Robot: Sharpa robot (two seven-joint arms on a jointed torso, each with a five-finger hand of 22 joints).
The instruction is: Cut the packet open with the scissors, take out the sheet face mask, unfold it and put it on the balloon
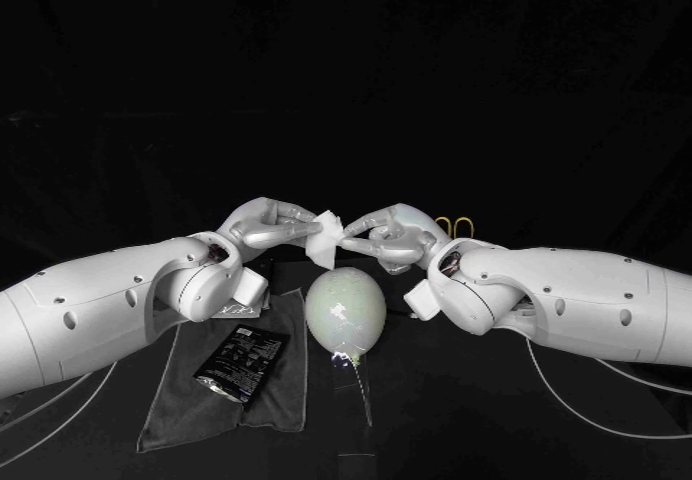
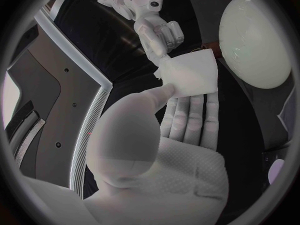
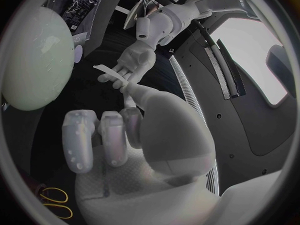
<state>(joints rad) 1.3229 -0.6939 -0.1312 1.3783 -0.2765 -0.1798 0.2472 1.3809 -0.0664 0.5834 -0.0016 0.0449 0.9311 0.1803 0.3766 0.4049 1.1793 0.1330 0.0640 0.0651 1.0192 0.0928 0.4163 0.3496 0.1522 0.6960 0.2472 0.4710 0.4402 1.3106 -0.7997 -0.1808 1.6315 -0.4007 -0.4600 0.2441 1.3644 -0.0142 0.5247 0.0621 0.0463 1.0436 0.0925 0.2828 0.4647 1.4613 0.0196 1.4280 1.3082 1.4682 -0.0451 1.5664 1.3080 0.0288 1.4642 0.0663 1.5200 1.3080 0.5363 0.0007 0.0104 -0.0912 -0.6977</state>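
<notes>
We see the left hand (image 1: 267, 228) raised over the far part of the tabletop (image 1: 476, 420), its thumb pressing the folded white sheet face mask (image 1: 326, 238) against its straightened fingers, so it is clamped on the mask. The right hand (image 1: 387, 235) meets it from the right, its fingertips pinching the mask's opposite edge, the other fingers curled in. The mask hangs in the air between the two hands, still folded into a small pad. Just below and nearer lies the pale balloon (image 1: 343, 310), its knot pointing to the near side. Left of the balloon, the black packet (image 1: 242, 362) rests on a grey cloth (image 1: 188, 400). Beyond the right hand, the yellow-handled scissors (image 1: 456, 226) lie at the far right.
</notes>
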